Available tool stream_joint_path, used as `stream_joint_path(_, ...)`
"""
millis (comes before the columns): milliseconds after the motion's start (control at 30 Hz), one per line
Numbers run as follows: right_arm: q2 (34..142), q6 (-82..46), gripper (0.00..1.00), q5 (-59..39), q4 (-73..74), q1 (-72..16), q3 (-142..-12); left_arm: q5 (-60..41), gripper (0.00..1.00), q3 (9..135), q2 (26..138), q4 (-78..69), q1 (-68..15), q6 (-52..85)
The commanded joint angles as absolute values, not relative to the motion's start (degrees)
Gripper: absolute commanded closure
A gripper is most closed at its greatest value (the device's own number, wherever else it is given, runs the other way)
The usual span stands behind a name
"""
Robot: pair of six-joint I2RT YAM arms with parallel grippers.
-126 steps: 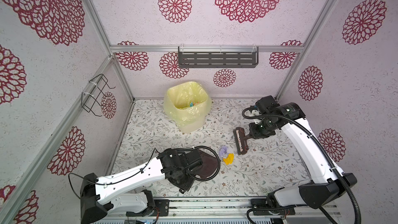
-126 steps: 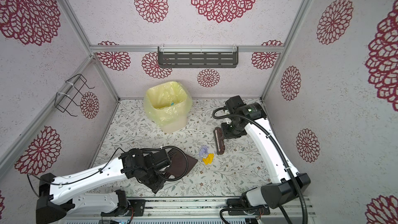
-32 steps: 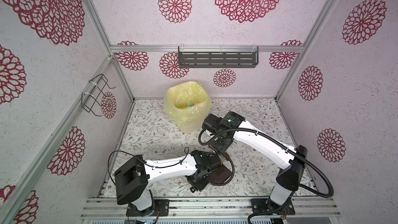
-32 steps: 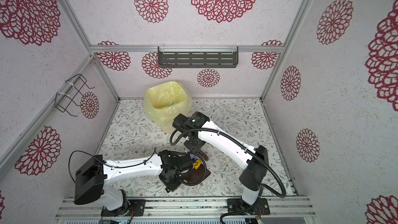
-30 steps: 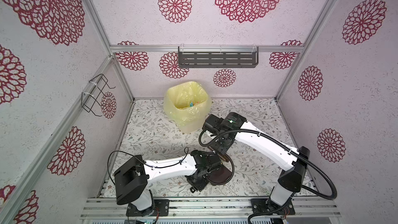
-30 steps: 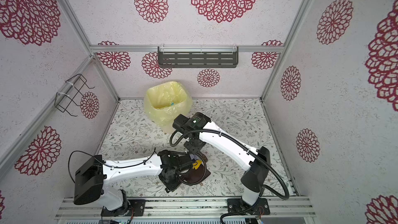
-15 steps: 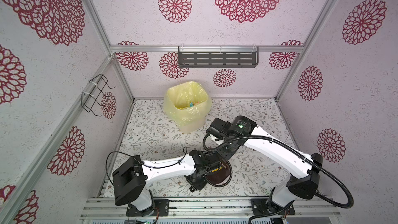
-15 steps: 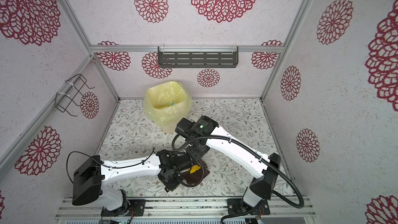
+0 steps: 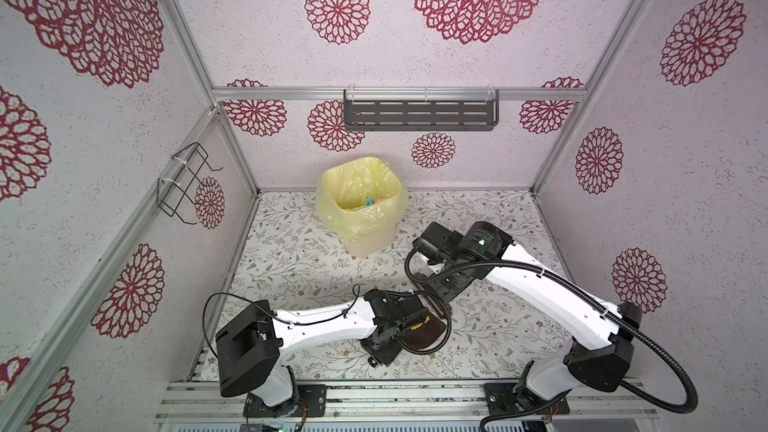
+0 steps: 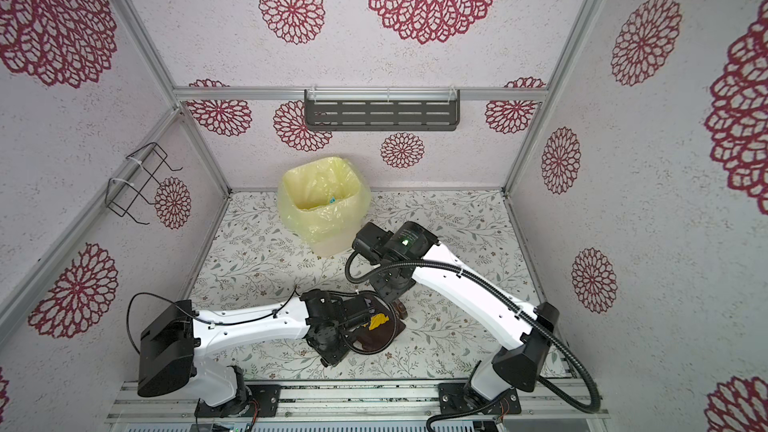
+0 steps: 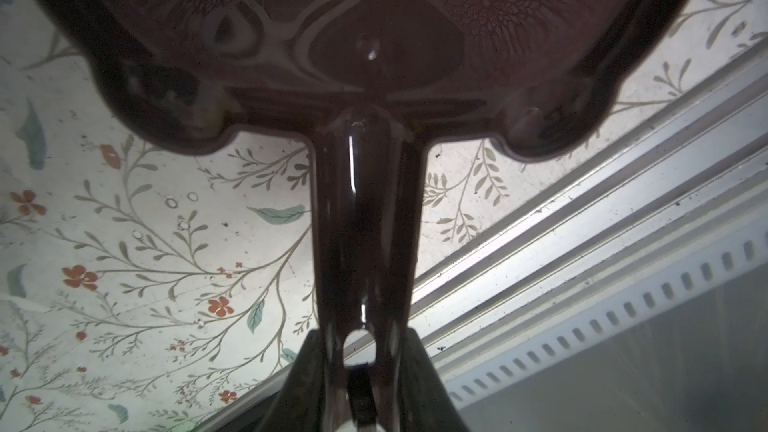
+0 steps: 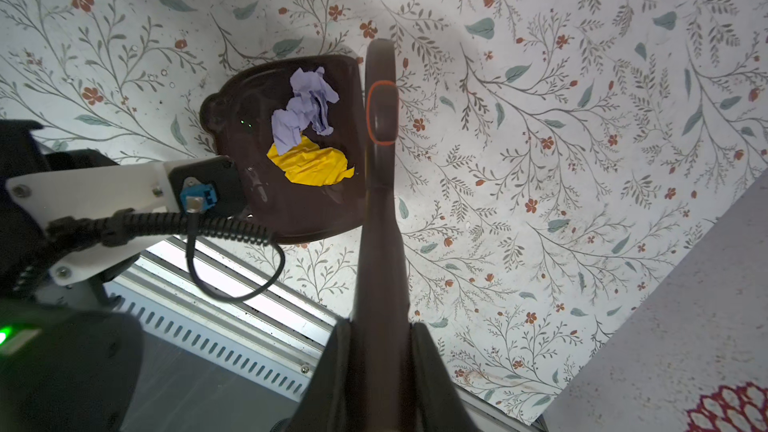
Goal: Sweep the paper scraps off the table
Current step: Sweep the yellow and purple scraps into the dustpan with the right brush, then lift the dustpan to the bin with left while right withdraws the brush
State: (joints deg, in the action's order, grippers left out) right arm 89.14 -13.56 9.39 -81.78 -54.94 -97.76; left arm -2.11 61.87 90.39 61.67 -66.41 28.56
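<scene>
A lilac paper scrap (image 12: 308, 105) and a yellow paper scrap (image 12: 311, 164) lie touching inside the brown dustpan (image 12: 245, 118), at six o'clock on the table (image 9: 291, 251); the left gripper (image 11: 362, 363) pinches its handle, the right gripper (image 12: 380, 347) clamps the brush (image 12: 380, 118) just beside it; a yellow-lined bin (image 9: 361, 201) stands at twelve o'clock

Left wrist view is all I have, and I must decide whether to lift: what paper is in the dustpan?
Observer: Two wads lie in the dustpan: a lilac scrap and a yellow scrap.
Operator: Where is the brush?
Observer: The brush, held by the right gripper, lies along the pan's open lip.
Operator: And the bin?
Observer: The yellow-lined bin stands on the table near the back wall.
</scene>
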Motion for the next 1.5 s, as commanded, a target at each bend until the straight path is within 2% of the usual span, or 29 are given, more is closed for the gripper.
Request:
stream_joint_path(0,89.80,-11.85,1.00,7.01,-79.35,-55.30,-97.41,-1.21,1.00,61.61,89.30,60.38,-66.67,28.42)
stream_joint_path(267,88.28,-10.46,1.00,-2.14,-76.91,-57.48,-96.87,-1.15,1.00,61.66,89.43,60.37,-66.69,28.41)
stream_joint_path(467,86.83,-11.11,1.00,-4.92,-77.30,-57.86,-96.97,-1.05,1.00,61.70,89.56,60.38,-66.65,28.38)
stream_joint_path(567,86.36,-11.77,1.00,-2.74,-78.34,-57.78,-96.82,-1.06,1.00,61.72,89.56,60.42,-66.64,28.35)
stream_joint_path(767,85.78,-15.27,1.00,8.42,-83.67,-56.04,-98.26,-0.03,1.00,61.29,88.49,60.01,-66.92,28.67)
stream_joint_path(1033,78.56,-17.92,1.00,9.23,-80.45,-50.85,-95.93,2.18,1.00,59.56,85.61,57.73,-68.11,29.25)
stream_joint_path(1300,63.54,-20.97,1.00,4.18,-69.81,-39.40,-82.33,5.10,1.00,62.21,82.05,62.25,-69.14,30.49)
stream_joint_path(1467,57.17,-22.66,1.00,1.21,-66.55,-35.17,-76.07,6.32,1.00,65.32,77.91,68.74,-69.19,31.49)
